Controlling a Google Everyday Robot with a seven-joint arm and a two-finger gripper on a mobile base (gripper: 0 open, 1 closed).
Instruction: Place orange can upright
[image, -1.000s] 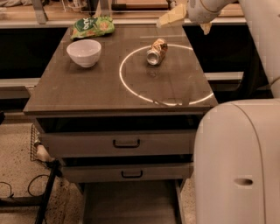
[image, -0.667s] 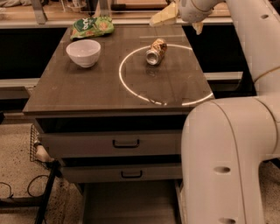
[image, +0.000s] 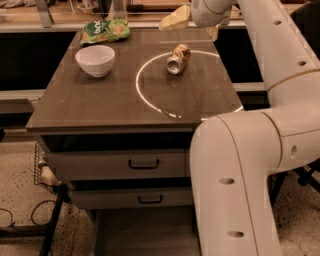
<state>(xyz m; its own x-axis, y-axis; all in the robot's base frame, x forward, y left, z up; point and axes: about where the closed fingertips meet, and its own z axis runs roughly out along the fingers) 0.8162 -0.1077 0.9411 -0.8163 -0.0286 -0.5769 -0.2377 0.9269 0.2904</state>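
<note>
Since the earlier frames, your arm has swung further in over the table (image: 90, 107), its big white links now fill more of the right foreground, and the end effector (image: 192, 27) has drifted left along the far edge, closer to a spot above the orange can (image: 178, 58). From the camera view, the one view you have, the task reads as barely begun. The orange can lies on its side inside the bright ring of light (image: 141, 92) on the table top, its silver end turned toward the near left, and nothing is touching it. The white bowl (image: 95, 60) and the green snack bag (image: 105, 31) sit well apart from it on the left. Everything that matters is still ahead of you: coming down to the can, taking hold of it, tipping it onto its base and letting go. Your end effector hangs above and just behind the can, toward the far edge. Its pale fingers (image: 175, 19) look spread wide, with nothing between them and nothing in contact.
</note>
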